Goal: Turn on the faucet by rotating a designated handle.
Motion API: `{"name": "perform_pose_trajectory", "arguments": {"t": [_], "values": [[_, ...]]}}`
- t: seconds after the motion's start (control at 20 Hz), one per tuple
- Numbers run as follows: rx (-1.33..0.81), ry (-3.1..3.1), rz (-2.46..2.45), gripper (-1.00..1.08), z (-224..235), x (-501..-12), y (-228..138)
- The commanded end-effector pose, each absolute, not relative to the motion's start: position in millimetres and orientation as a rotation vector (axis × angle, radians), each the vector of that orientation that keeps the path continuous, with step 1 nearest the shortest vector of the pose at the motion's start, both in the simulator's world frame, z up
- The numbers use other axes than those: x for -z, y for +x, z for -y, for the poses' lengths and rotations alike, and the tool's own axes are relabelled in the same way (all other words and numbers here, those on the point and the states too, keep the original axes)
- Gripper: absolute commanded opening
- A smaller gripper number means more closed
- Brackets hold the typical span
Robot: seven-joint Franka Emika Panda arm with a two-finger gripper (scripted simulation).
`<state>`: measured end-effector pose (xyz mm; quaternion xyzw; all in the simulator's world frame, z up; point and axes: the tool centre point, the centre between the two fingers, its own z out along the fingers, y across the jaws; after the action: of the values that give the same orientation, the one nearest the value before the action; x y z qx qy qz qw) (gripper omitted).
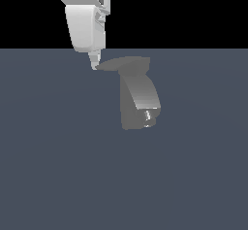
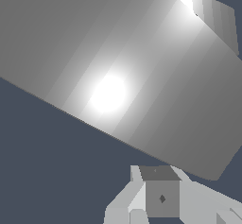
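Note:
The faucet (image 1: 140, 98) is a chunky grey curved block standing on the floor, with its round spout (image 1: 149, 118) low on the side facing the exterior view. From its top cap the handle (image 1: 121, 64), a flat tapering blade, sticks out toward the exterior view's left. My gripper (image 1: 95, 65) hangs straight down from the white arm, its narrow tip touching the handle's thin end. The fingers look pressed together with nothing between them. In the wrist view the fingertips (image 2: 160, 197) sit just in front of a broad, shiny grey faucet surface (image 2: 108, 67); which part that is I cannot tell.
A flat dark blue-grey floor (image 1: 58, 175) stretches all around the faucet. The white arm link (image 1: 87, 23) rises above the handle's tip. No other objects show.

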<state>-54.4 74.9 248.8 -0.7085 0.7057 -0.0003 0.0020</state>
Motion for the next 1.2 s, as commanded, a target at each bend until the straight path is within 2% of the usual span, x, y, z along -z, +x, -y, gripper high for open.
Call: {"name": "perform_pose_trajectory", "arguments": {"t": [0.0, 0.75, 0.85, 1.15], "values": [[0.001, -2.211, -2.23, -1.0, -62.1, -248.9, -61.2], [0.0, -2.212, -2.23, -1.0, -29.2, -249.1, -102.0], [0.001, -2.22, -2.221, -1.0, -35.4, -248.8, -98.9], [0.0, -2.218, -2.223, -1.0, -0.5, -248.9, -101.9]]}}
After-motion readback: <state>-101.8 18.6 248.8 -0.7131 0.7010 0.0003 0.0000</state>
